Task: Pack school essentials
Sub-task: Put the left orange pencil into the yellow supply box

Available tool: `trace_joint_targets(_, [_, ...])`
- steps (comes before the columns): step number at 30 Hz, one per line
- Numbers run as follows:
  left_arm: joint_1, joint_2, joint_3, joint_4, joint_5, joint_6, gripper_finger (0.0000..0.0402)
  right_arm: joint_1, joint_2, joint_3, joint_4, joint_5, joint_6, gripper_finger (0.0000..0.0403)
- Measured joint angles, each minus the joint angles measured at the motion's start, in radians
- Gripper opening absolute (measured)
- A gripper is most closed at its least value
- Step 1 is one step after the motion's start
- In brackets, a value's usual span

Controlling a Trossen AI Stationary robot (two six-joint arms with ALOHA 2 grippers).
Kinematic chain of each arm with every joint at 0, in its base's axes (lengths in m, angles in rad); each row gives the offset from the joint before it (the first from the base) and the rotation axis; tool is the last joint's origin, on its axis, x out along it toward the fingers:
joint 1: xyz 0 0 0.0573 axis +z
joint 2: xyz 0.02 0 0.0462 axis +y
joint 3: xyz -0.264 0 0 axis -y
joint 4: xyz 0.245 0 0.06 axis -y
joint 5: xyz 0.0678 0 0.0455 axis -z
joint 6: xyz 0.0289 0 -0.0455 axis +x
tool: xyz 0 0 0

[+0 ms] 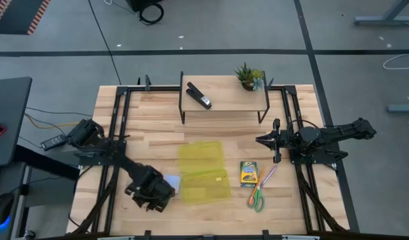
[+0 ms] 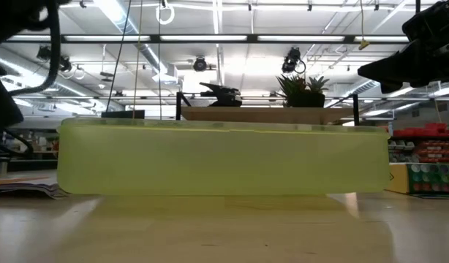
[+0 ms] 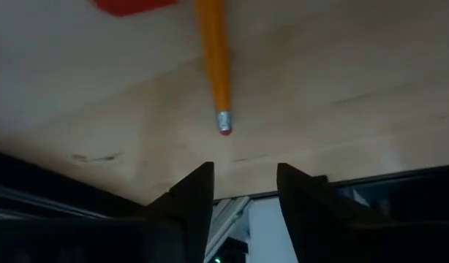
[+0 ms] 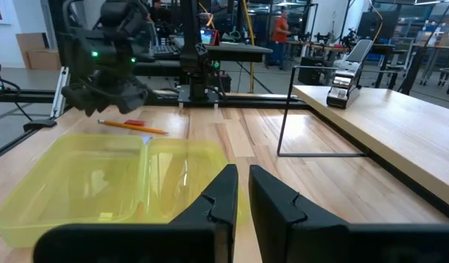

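Note:
My left gripper (image 3: 243, 191) hangs open near the table's front left, just past the eraser tip of the orange pencil (image 3: 219, 66), which lies flat on the wood. Nothing is between its fingers. The red eraser (image 3: 133, 6) lies beside the pencil. The pale blue notepad (image 1: 171, 183) lies flat next to that gripper (image 1: 151, 193). The crayon box (image 1: 248, 173), purple pen (image 1: 268, 177) and green-handled scissors (image 1: 256, 199) lie right of the open yellow case (image 1: 203, 172). My right gripper (image 4: 243, 191) waits shut at the table's right (image 1: 263, 140).
A raised wooden shelf (image 1: 224, 100) at the back carries a black stapler (image 1: 199, 95) and a small potted plant (image 1: 250, 77). The yellow case (image 2: 224, 157) fills the low view. Bare wood shows between the case and the shelf.

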Motion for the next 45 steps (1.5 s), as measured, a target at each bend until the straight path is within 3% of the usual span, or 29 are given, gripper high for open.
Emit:
trace_joint_targets(10, [0.059,0.002,-0.083,0.057,0.036,0.027,0.0132,0.000,0.000,0.000,0.000,0.000,0.000,0.0042])
trace_joint_targets(21, [0.064,0.107,-0.081,0.154,0.094,0.029,0.0103,0.000,0.000,0.000,0.000,0.000,0.000,0.0042])
trace_joint_targets(33, [0.061,0.115,-0.080,0.136,0.053,0.048,0.0013,0.000,0.000,0.000,0.000,0.000,0.000,0.0042])
trace_joint_targets(45, [0.038,0.115,-0.052,0.089,0.014,0.038,0.0013,0.000,0.000,0.000,0.000,0.000,0.000,0.0042])
